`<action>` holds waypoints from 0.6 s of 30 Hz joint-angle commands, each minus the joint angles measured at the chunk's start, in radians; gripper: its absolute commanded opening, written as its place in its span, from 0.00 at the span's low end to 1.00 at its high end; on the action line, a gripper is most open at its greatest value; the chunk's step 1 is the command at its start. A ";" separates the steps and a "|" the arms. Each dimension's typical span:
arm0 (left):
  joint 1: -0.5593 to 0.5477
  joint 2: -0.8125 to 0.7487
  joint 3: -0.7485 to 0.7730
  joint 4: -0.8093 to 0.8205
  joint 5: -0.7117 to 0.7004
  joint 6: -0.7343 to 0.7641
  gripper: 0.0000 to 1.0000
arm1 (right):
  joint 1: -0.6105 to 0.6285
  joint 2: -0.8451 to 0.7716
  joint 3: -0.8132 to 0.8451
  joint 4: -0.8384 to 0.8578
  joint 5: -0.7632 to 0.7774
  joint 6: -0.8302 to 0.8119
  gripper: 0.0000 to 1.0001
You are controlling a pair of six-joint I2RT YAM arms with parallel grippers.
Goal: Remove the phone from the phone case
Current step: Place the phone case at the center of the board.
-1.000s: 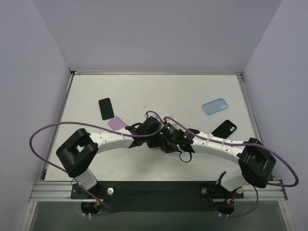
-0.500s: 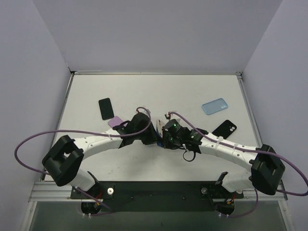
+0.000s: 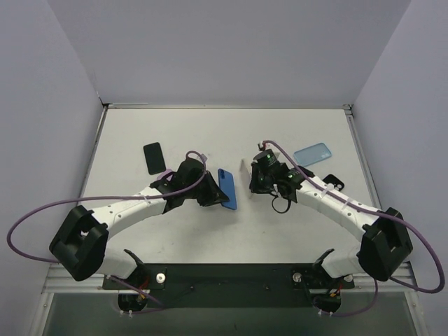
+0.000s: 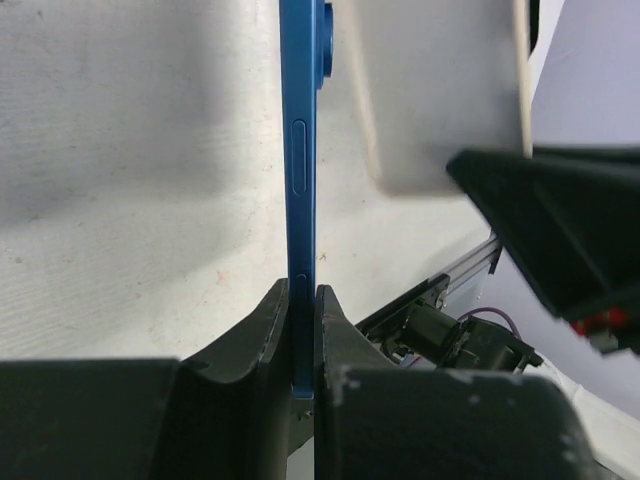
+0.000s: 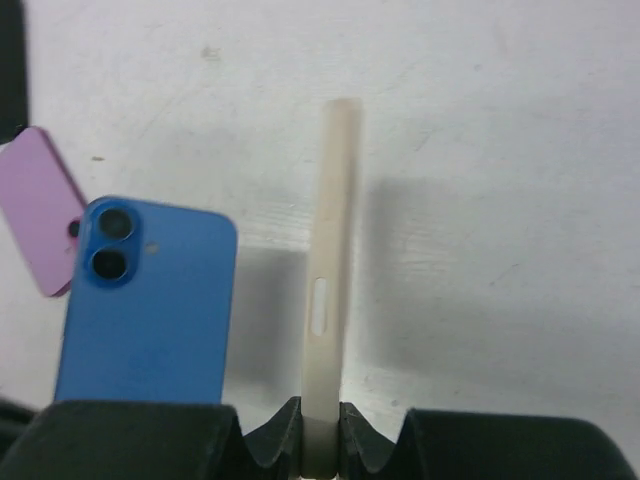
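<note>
We saw the slim blue phone [image 4: 300, 150] pinched edge-on by the left gripper [image 4: 302, 298], apart from the cream plastic phone case [image 5: 330, 250] clamped in the right gripper [image 5: 320, 412] (separation looked done). We judged each should be lowered flat onto the white table [image 3: 182, 133] before release.

Two slim white arms, the left arm [image 3: 126, 207] and the right arm [image 3: 334, 205], have bulky black joints. A purple cable [image 3: 42, 208] loops off each. Matte black fingers [image 4: 255, 335].
</note>
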 commanded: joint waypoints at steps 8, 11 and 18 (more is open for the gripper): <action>-0.011 -0.079 0.016 0.034 0.054 -0.001 0.00 | -0.094 0.035 0.106 -0.107 0.083 -0.010 0.00; -0.006 -0.093 0.010 0.030 0.056 0.025 0.00 | -0.180 -0.034 0.049 -0.084 0.015 0.010 0.00; 0.005 -0.107 -0.049 0.122 0.105 0.033 0.00 | -0.624 -0.144 -0.190 0.225 -0.460 0.066 0.00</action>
